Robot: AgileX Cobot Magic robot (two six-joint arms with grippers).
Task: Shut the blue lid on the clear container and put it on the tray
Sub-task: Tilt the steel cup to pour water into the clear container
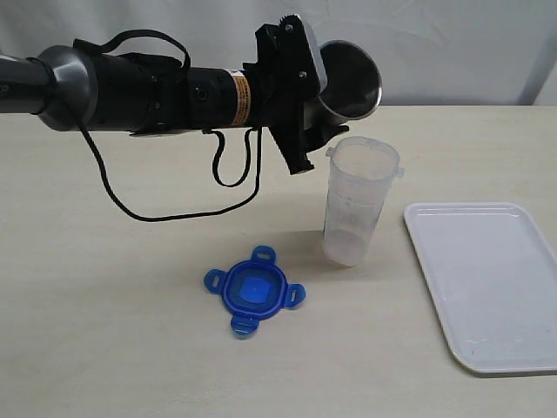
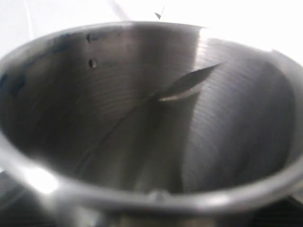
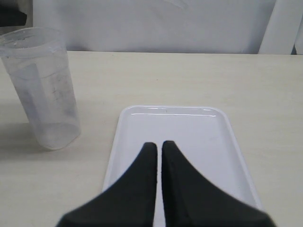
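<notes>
**Exterior view.** The left gripper (image 1: 305, 104), black, sits on an arm stretched level from the left. It pinches the steel cup (image 1: 350, 80), a grey polished metal tumbler held in the air on its side, with its mouth turned partly toward the camera. The cup hangs just above and behind the rim of the clear container (image 1: 357, 209), a tall translucent plastic tumbler tapering downward. We cannot tell whether cup and rim touch. The container stands upright and open on the table (image 1: 104, 331), a pale wood-grain surface.

The blue lid (image 1: 255, 291), a small bright plastic rounded square with four tabs, lies flat on the table. It is nearer the camera than the container and to its left, apart from it. The tray (image 1: 487, 279), flat white rectangular plastic with rounded corners and a low raised rim, lies right of the container with a strip of bare table between them. Its right edge runs out of frame. We note broad open table left of the lid and in front of it.

**Left wrist view.** The inside of the steel cup (image 2: 142, 118) fills the frame, and its rim is blurred. We cannot make out the fingers here.

**Right wrist view.** The right gripper (image 3: 156, 144) has two black fingers pressed together, with only a thin slit between them, and it is held short of the tray (image 3: 218, 142). The clear container (image 3: 45, 90) stands on the table beside one long edge of the tray, a gap apart.
</notes>
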